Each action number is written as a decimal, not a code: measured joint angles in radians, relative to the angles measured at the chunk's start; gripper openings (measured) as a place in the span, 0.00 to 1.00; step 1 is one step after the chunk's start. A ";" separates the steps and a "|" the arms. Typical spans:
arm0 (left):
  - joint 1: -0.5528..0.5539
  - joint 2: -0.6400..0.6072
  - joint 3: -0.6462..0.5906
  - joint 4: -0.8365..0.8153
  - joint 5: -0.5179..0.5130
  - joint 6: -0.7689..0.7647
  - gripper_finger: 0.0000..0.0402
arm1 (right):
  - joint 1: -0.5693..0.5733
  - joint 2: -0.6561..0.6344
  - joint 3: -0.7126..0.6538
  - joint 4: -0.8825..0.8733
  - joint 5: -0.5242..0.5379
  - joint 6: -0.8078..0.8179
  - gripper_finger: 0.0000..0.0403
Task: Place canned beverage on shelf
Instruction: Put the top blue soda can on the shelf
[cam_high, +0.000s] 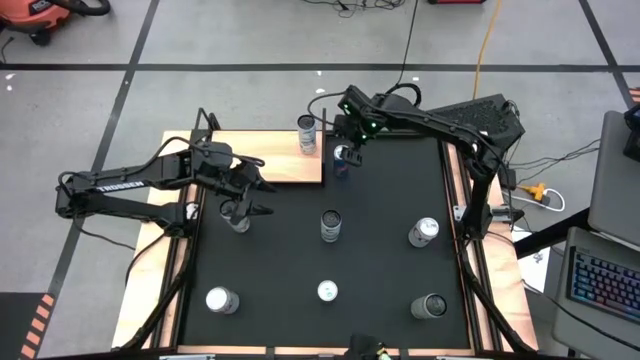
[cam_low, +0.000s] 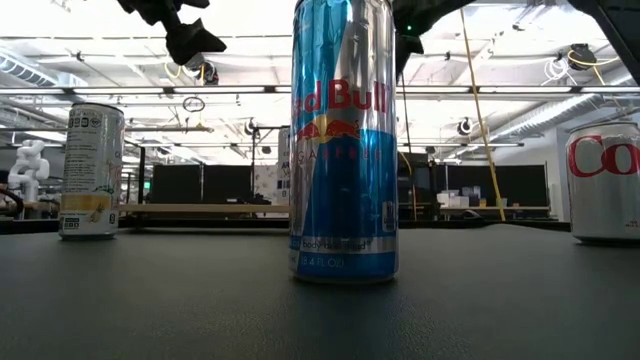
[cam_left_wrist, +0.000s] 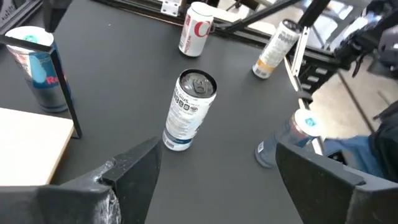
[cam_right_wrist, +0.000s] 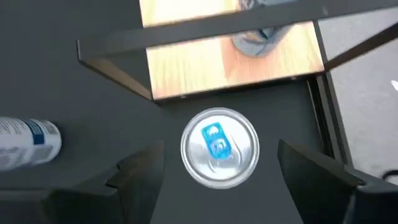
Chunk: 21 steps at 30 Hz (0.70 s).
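Note:
The shelf (cam_high: 272, 157), a light-wood board with thin black uprights, lies at the mat's far left. One can (cam_high: 307, 133) stands upright on its far right corner. A can with a blue tab (cam_right_wrist: 219, 148) stands on the black mat just off the shelf's right corner (cam_high: 341, 162). My right gripper (cam_right_wrist: 219, 158) is open right above this can, one finger on either side of its top, touching nothing. My left gripper (cam_high: 262, 197) is open and empty over the mat, near the shelf's near edge. It points toward the table's right, at a white-and-dark can (cam_left_wrist: 188, 111) in the middle of the mat.
Several other cans stand upright on the black mat (cam_high: 390, 190): one under my left wrist (cam_high: 237, 214), one at the right (cam_high: 424, 232) and three along the near edge (cam_high: 220, 300), (cam_high: 327, 291), (cam_high: 430, 305). The shelf's black uprights (cam_right_wrist: 112, 59) stand close to my right gripper.

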 joint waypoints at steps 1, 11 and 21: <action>0.000 0.000 0.000 -0.005 0.000 0.006 0.80 | -0.001 0.005 0.000 0.005 0.004 0.001 0.73; 0.000 0.000 -0.001 -0.045 -0.001 0.057 0.80 | -0.001 0.047 0.000 -0.022 0.026 0.000 0.73; 0.000 0.000 -0.001 -0.048 -0.004 0.056 0.80 | 0.000 0.098 0.000 -0.018 0.026 0.010 0.73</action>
